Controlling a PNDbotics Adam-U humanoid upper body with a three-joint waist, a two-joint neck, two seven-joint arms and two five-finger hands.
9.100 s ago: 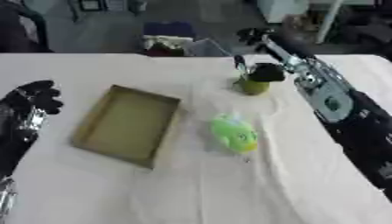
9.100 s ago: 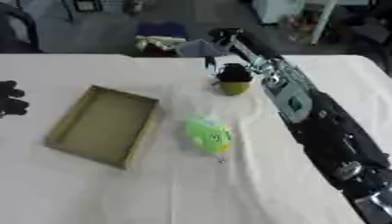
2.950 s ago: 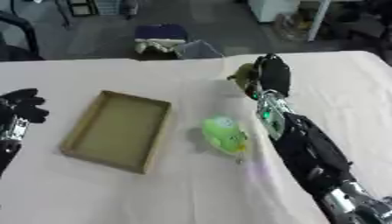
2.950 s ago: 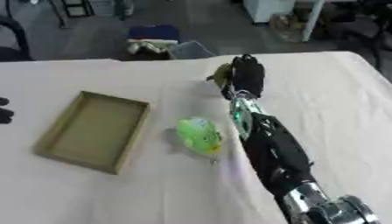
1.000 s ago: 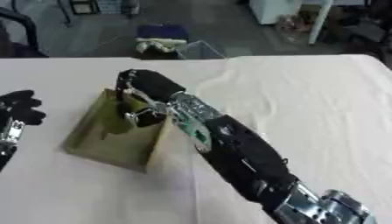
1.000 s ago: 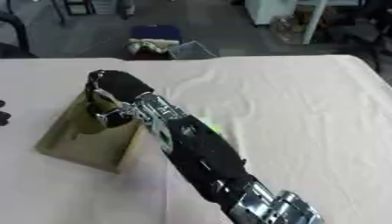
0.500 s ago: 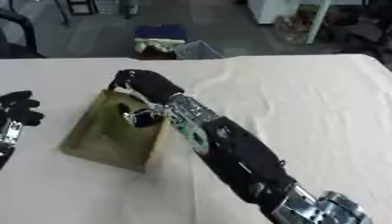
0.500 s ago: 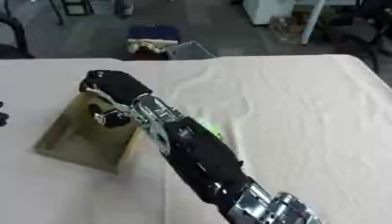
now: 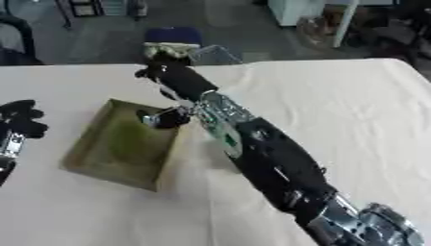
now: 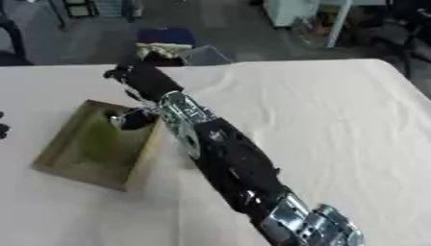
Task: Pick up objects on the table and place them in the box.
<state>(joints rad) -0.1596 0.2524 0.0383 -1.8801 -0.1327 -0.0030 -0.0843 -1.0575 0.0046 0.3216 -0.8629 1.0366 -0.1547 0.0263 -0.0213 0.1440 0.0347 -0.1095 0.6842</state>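
Since half a second ago the right hand (image 9: 172, 77) has been sliding toward the far rim of the box (image 9: 91, 166), and a small olive-green cup-like object (image 9: 168, 117) is now sitting on the box floor, near the middle. It is lying below the hand on the near side, so the right hand is by far the nearer one. The fingers are already apart from it. The cup is showing on the box floor just in front of the thumb. The left hand (image 9: 19, 121) is resting open to the left of the box, well apart from it. The tablecloth (image 9: 336, 110) is spreading to the box's right.
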